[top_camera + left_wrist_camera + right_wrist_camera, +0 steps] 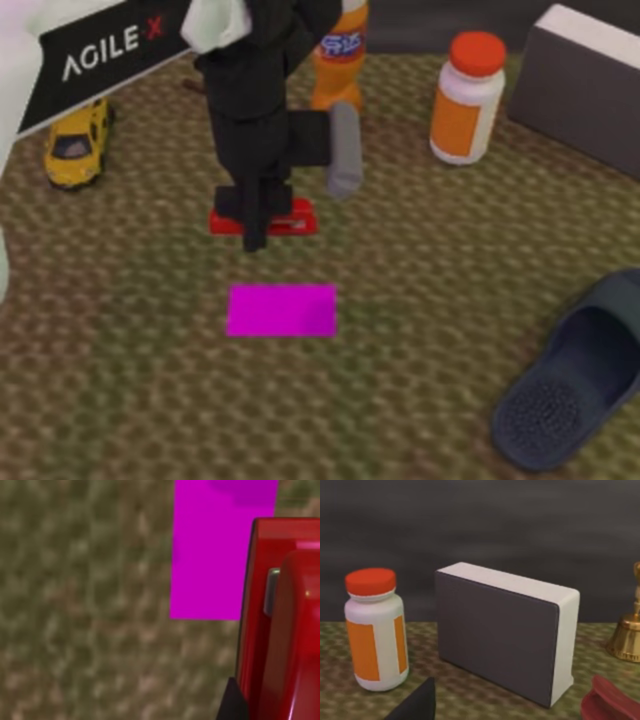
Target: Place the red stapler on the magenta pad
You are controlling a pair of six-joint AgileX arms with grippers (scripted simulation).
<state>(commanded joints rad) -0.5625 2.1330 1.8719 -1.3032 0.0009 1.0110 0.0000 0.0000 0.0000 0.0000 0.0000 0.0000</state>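
The red stapler (285, 219) sits just behind the magenta pad (281, 310), apart from it and with a strip of table between them. My left gripper (256, 232) reaches down over the stapler's middle and is shut on it. In the left wrist view the stapler (282, 625) fills one side, and a black fingertip (231, 702) presses against its flank. The pad (220, 550) lies flat beyond it, with nothing on it. My right gripper is out of the top view. Its wrist view shows one black fingertip (420, 702) with nothing near it.
A yellow toy car (78, 145) stands at the back left. An orange bottle (340, 50) stands behind the stapler. A white bottle (466, 98) and a grey box (585, 85) stand at the back right, with a dark slipper (580, 375) at the front right. A brass bell (627, 635) shows beside the box.
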